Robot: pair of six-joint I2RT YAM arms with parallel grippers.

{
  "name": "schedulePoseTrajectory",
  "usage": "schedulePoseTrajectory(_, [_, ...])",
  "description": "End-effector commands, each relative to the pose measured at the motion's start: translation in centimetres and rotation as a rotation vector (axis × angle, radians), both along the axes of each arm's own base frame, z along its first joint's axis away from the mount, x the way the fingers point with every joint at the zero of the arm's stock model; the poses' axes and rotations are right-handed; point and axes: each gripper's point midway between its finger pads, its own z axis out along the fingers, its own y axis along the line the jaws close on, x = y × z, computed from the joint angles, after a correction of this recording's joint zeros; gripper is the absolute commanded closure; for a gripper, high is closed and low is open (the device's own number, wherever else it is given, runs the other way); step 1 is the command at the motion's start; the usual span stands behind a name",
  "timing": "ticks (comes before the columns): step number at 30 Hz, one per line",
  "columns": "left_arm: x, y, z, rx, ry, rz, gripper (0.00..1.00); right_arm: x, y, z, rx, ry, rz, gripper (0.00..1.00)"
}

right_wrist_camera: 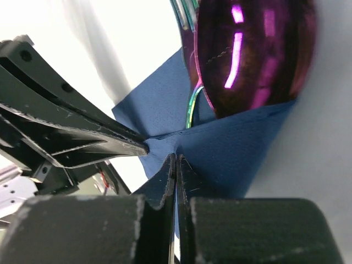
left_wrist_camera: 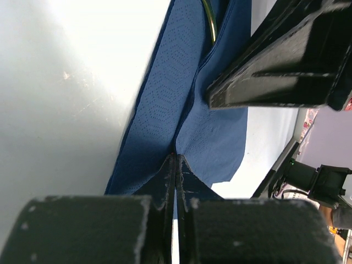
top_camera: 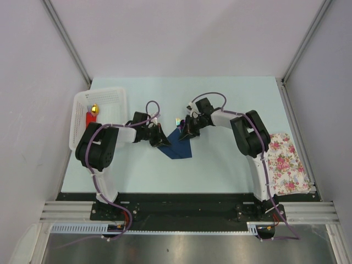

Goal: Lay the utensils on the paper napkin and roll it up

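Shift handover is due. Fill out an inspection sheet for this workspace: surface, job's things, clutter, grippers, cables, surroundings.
Surface: pale blue table, no spills seen.
Job's things: navy paper napkin mid-table, folded up around the utensils; a shiny purple spoon bowl sticks out of the fold.
Clutter: white basket at the left holding a red rolled napkin with a gold spoon bowl sticking out; floral cloth at the right edge.
Grippers: left gripper and right gripper both shut, each pinching a napkin fold, close together.
Cables: purple cables along both arms, no snag seen.
Surroundings: grey walls, metal frame; nothing else seen.
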Motion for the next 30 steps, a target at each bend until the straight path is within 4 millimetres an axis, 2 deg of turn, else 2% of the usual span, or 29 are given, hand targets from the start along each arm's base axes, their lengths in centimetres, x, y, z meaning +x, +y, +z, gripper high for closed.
schedulePoseTrajectory(1, [1.0, 0.4, 0.8, 0.041, -0.057, 0.014, 1.00, 0.2, -1.3, -2.5, -0.136, -0.050, 0.025, 1.00])
schedulePoseTrajectory(5, [1.1, 0.4, 1.2, 0.026, -0.066, 0.014, 1.00, -0.2, -2.4, -4.0, -0.186, -0.036, 0.035, 1.00])
schedulePoseTrajectory(7, [1.4, 0.3, 2.2, -0.007, -0.097, 0.007, 0.79, -0.5, -2.6, -4.3, -0.190, -0.030, 0.038, 1.00])
schedulePoseTrajectory(9, [2.1, 0.0, 4.6, -0.052, -0.198, 0.008, 0.58, -0.4, -2.6, -4.2, -0.180, -0.031, 0.037, 1.00])
schedulePoseTrajectory(12, [1.6, -1.5, 8.0, -0.152, -0.285, -0.054, 0.51, -0.5, -2.5, -4.0, -0.156, -0.021, 0.032, 1.00])
schedulePoseTrajectory(14, [0.4, -3.0, 9.0, -0.210, -0.285, -0.113, 0.55, -0.5, -2.5, -4.2, -0.150, -0.014, 0.028, 1.00])
schedulePoseTrajectory(20, [-1.3, -5.8, 7.1, -0.233, -0.196, -0.138, 0.74, -0.2, -2.7, -4.1, -0.136, 0.002, 0.001, 1.00])
schedulePoseTrajectory(26, [-1.2, -5.7, 3.3, -0.174, -0.105, -0.095, 0.80, -0.3, -3.3, -4.4, -0.145, 0.012, -0.013, 1.00])
schedulePoseTrajectory(30, [-1.2, -5.0, 0.7, -0.090, -0.060, -0.089, 0.85, -0.4, -3.1, -4.4, -0.139, 0.017, -0.014, 1.00])
